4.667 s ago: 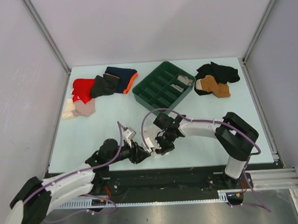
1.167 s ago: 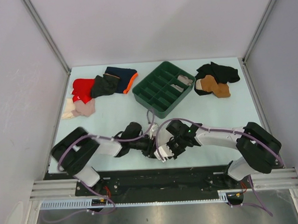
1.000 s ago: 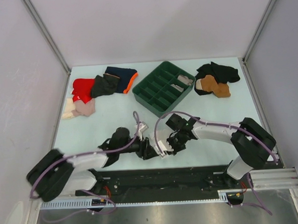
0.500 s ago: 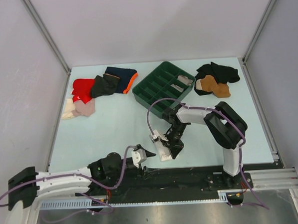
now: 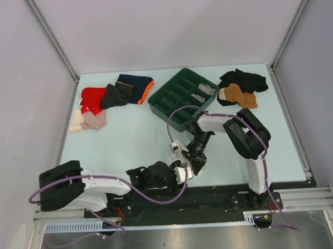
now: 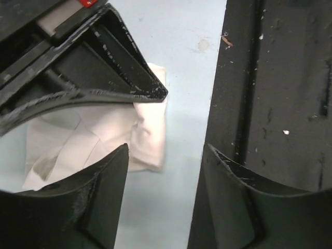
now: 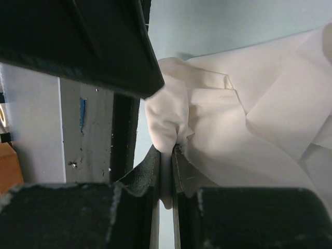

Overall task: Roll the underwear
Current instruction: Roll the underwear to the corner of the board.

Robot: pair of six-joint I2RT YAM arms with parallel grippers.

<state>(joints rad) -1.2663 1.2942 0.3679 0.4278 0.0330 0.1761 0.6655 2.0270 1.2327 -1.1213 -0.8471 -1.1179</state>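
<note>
You have one underwear (image 6: 98,137) to work with, white and plain, lying at the near edge of the table (image 5: 128,143) between both grippers. Your right gripper (image 7: 165,171) is pressed together, pinching a fold of its edge (the cloth bunches up right between the pads). Your left gripper (image 6: 163,176) is spread wide, empty, just beside the garment. Farther back you have one green tray (image 5: 183,97) and two heaps of clothes (image 5: 106,101). No readable writing shows anywhere.
</note>
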